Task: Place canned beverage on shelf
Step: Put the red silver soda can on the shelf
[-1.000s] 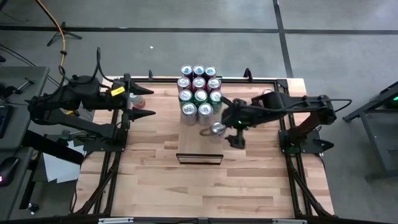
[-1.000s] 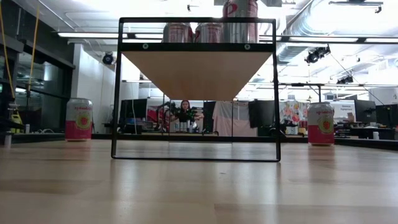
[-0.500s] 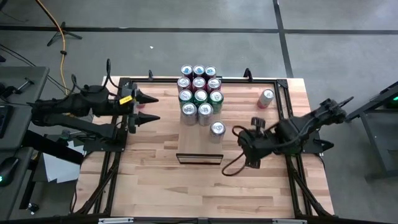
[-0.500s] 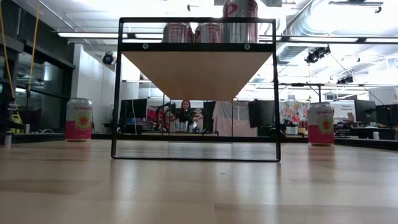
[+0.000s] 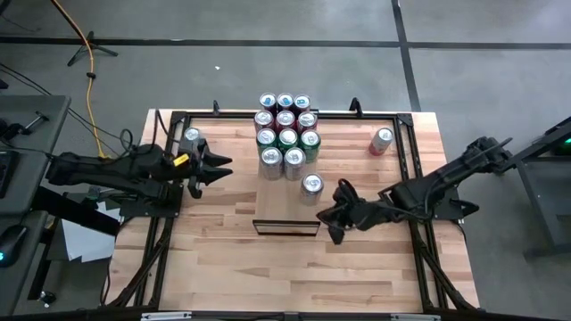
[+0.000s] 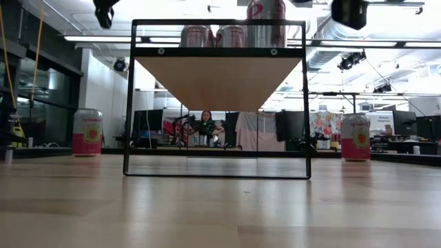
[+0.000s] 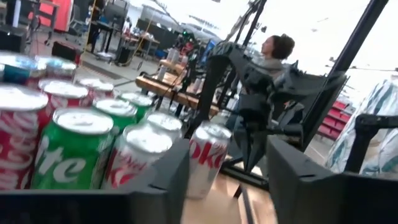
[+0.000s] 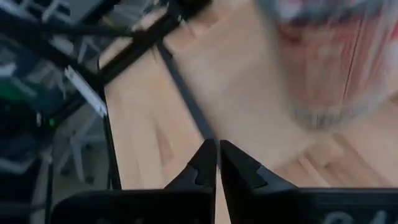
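On the shelf (image 5: pixel 285 192), a long pale panel running down the middle of the counter (image 5: pixel 232 259), a block of cans (image 5: pixel 285 138) stands in tight rows at the far end, and one more can (image 5: pixel 311 185) stands alone just in front of that block, upright and free of any grip. Two spare cans wait on the counter itself: one near the left rail (image 5: pixel 191 136), one near the right rail (image 5: pixel 382 141).

The right tool (image 5: pixel 332 217) sits low beside the shelf's dark-framed end, apart from the lone can, its fingers pressed together on nothing. The left tool (image 5: pixel 220 167) points toward the can block from the left side with its fingers (image 7: pixel 165 186) parted and nothing between them.

My reading is that the lone can is not yet in place and must be moved up against the block. To do that well, the arm should lift clear of the shelf frame before swinging back, approach the lone can level with the fingers spread wide, and grip it at mid-height so it stays upright.
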`<control>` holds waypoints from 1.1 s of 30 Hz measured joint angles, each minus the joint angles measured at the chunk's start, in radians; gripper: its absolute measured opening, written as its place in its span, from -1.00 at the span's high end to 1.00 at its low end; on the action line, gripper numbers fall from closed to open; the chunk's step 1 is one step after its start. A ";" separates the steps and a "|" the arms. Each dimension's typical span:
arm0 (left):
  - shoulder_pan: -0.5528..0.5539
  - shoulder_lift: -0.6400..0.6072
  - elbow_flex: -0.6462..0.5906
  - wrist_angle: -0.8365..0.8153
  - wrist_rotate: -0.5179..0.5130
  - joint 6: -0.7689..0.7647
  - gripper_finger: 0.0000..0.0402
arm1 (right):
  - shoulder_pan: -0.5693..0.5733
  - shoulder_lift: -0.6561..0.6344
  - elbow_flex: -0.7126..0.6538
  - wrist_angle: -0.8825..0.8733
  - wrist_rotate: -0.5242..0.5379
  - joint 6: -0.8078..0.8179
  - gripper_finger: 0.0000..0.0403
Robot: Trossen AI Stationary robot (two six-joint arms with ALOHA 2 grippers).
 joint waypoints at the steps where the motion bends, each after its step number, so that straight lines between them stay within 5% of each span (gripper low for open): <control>1: 0.000 0.000 -0.013 0.005 0.000 0.000 0.39 | -0.014 0.003 -0.003 0.014 0.002 -0.001 0.97; 6: 0.000 0.000 -0.041 0.004 0.007 0.000 0.94 | -0.073 0.004 0.003 0.001 0.003 -0.057 0.99; 33: 0.001 0.000 -0.041 -0.022 -0.005 0.001 1.00 | -0.328 0.005 0.008 -0.009 -0.139 -0.334 1.00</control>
